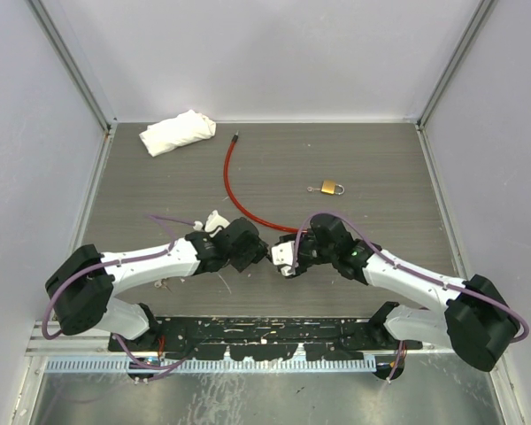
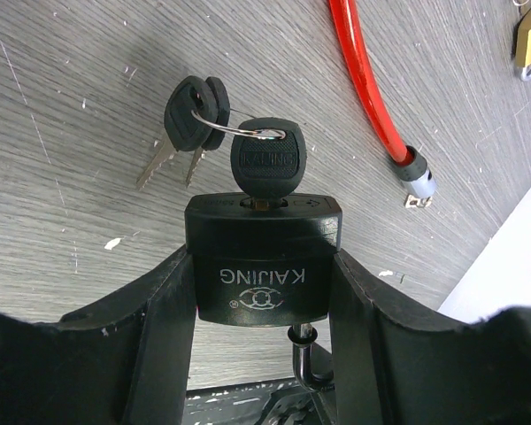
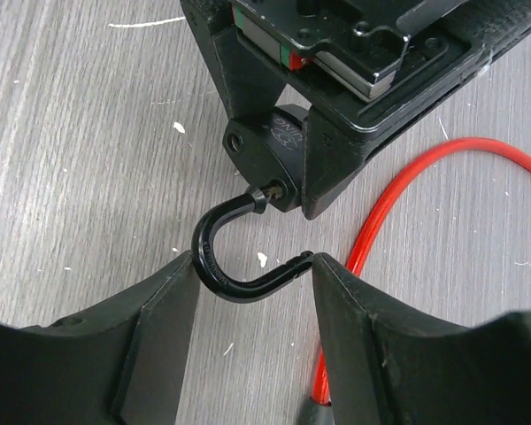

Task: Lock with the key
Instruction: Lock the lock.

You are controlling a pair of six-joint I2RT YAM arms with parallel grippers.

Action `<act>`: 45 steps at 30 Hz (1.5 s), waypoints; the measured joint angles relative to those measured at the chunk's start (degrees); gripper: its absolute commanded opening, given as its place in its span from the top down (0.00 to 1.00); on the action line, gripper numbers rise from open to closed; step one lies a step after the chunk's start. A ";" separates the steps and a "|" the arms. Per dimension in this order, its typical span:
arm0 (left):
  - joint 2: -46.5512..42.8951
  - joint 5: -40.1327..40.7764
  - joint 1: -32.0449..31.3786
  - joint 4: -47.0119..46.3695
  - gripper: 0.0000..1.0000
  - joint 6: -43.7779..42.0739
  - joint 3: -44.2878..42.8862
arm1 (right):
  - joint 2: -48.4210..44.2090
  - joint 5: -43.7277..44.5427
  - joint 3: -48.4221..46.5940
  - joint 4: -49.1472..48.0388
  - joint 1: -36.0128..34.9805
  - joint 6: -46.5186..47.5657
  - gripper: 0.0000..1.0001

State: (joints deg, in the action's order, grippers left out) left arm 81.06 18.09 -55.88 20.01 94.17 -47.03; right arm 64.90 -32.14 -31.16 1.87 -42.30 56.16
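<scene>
My left gripper (image 2: 263, 266) is shut on the body of a black padlock (image 2: 261, 270), marked KAIJING. A black-headed key (image 2: 265, 162) sits in its keyhole, with two spare keys (image 2: 190, 115) hanging from the ring. The black shackle (image 3: 226, 274) is open, its free end out of the body (image 3: 270, 159). My right gripper (image 3: 255, 266) is closing on the shackle, one finger at the bend and the other at the free tip. The two grippers meet at the table's near middle (image 1: 274, 257).
A red cable (image 1: 234, 190) curves from the back of the table to just beside the right gripper (image 3: 380, 221). A small brass padlock (image 1: 329, 188) lies behind it. A white cloth (image 1: 177, 131) lies at the back left.
</scene>
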 measured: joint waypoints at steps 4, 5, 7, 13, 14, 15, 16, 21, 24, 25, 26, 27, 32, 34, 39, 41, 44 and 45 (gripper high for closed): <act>0.00 0.09 0.07 -0.11 0.99 1.14 0.00 | 0.13 1.53 0.00 -0.26 -0.37 0.07 0.50; 0.00 0.13 0.07 -0.24 0.99 1.42 0.00 | 0.13 1.73 0.00 -0.22 -0.39 0.09 0.51; 0.00 0.26 0.13 -0.70 1.00 2.23 0.00 | 0.20 2.08 0.00 -0.04 -0.50 -0.02 0.53; 0.04 0.13 0.00 -2.47 1.00 3.41 0.00 | 1.18 2.25 0.00 -0.81 -0.72 -0.96 0.55; 0.13 0.13 0.00 -2.64 1.00 3.56 0.00 | 1.33 2.23 0.00 -0.96 -0.72 -1.25 0.56; 0.28 0.13 0.00 -2.78 1.00 3.69 -0.02 | 1.49 2.23 0.00 -1.07 -0.72 -1.64 0.57; 0.48 0.13 0.00 -2.89 1.00 3.78 -0.07 | 1.62 2.27 -0.02 -1.18 -0.72 -2.10 0.59; 1.53 0.70 0.00 -3.50 1.00 4.07 -0.48 | 2.25 2.91 -0.15 -1.40 -0.72 -4.55 0.77; 1.55 1.62 0.07 -4.02 0.99 4.28 -0.48 | 2.49 3.45 -0.24 -1.40 -0.79 -5.79 0.87; 1.55 1.75 0.11 -4.04 0.98 4.52 -0.48 | 2.54 3.65 -0.31 -1.55 -0.79 -6.19 0.89; 1.55 1.84 0.13 -4.20 0.98 4.63 -0.48 | 2.60 3.72 -0.44 -1.60 -0.76 -6.64 0.91; 1.55 2.08 0.13 -4.35 0.97 4.66 -0.48 | 2.60 3.82 -0.50 -1.66 -0.76 -7.02 0.93; 1.55 2.29 0.15 -5.90 0.72 5.16 0.07 | 2.60 3.82 -0.92 -1.77 -0.66 -9.99 0.99; 1.55 2.14 0.17 -6.93 0.63 5.49 0.57 | 2.60 3.45 -1.07 -1.73 -0.07 -11.56 0.99; 1.25 1.40 0.17 -11.04 0.52 6.25 2.54 | 2.60 -0.63 -1.20 -1.68 2.99 -16.74 0.99; 1.05 1.05 0.17 -12.94 0.46 6.88 3.39 | 2.60 -2.93 -1.29 -1.70 4.44 -18.97 0.99; 0.57 0.72 0.20 -14.97 0.38 6.99 4.26 | 2.60 -5.92 -1.53 -1.77 6.27 -21.68 0.99; 0.42 0.50 0.17 -15.26 0.35 6.91 4.48 | 2.60 -6.78 -1.66 -1.86 6.82 -22.49 0.99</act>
State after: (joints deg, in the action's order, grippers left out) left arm 81.47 18.59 -55.70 4.75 101.08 -42.54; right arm 67.51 -38.92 -32.82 0.01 -35.48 33.67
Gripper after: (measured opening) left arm 0.581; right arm 0.240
